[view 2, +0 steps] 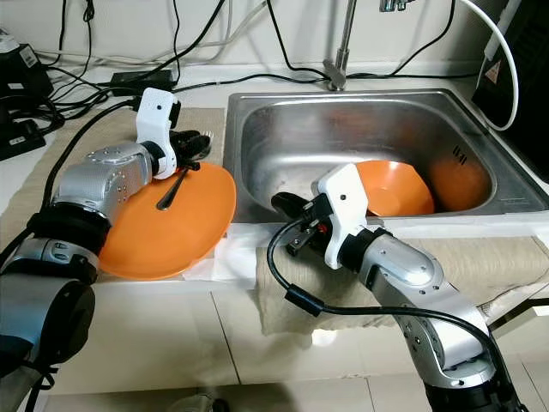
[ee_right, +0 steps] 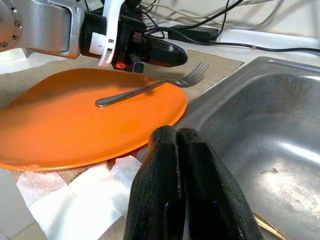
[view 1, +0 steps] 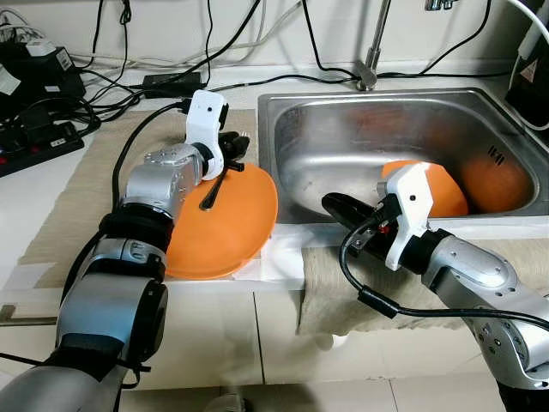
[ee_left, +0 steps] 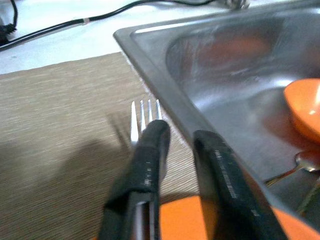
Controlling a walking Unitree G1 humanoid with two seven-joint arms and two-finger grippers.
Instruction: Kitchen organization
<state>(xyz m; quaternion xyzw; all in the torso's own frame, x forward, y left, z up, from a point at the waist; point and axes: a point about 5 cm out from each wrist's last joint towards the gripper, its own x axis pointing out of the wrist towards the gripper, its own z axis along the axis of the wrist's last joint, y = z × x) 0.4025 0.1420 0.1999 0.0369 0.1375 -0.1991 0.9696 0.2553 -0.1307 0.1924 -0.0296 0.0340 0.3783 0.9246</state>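
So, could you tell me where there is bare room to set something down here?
Free: the beige mat left of the orange plate, and the sink floor near the faucet. Crowded: the sink's right end with the orange bowl, and the cables behind.

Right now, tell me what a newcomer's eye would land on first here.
The big orange plate on the counter mat left of the sink grabs attention, with a fork lying across it and the left gripper hovering at its far edge, fingers apart. Next, the orange bowl down in the steel sink, with the right gripper at the sink's front rim, fingers closed and empty.
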